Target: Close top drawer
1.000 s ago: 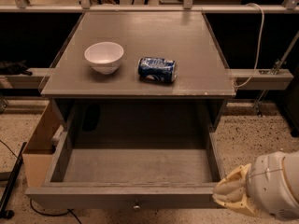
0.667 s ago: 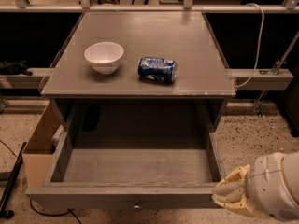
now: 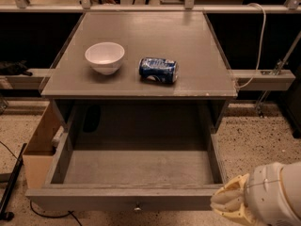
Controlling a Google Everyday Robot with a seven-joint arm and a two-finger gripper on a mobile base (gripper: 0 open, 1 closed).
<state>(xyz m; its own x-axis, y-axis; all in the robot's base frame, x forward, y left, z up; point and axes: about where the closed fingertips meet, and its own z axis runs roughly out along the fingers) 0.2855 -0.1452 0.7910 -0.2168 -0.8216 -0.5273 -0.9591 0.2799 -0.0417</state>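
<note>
The top drawer (image 3: 136, 168) is pulled far out from under the grey table top and has a dark oval object inside at the back left. Its front panel runs along the bottom of the view, with a small round metal knob (image 3: 137, 205) at its centre. My gripper (image 3: 231, 204) is at the lower right, right by the drawer's front right corner; I see only its cream-coloured end and the white arm housing behind it.
A white bowl (image 3: 105, 57) and a blue can lying on its side (image 3: 158, 70) sit on the grey table top (image 3: 188, 36). A cardboard box (image 3: 40, 145) stands on the speckled floor left of the drawer. A black cable lies at the lower left.
</note>
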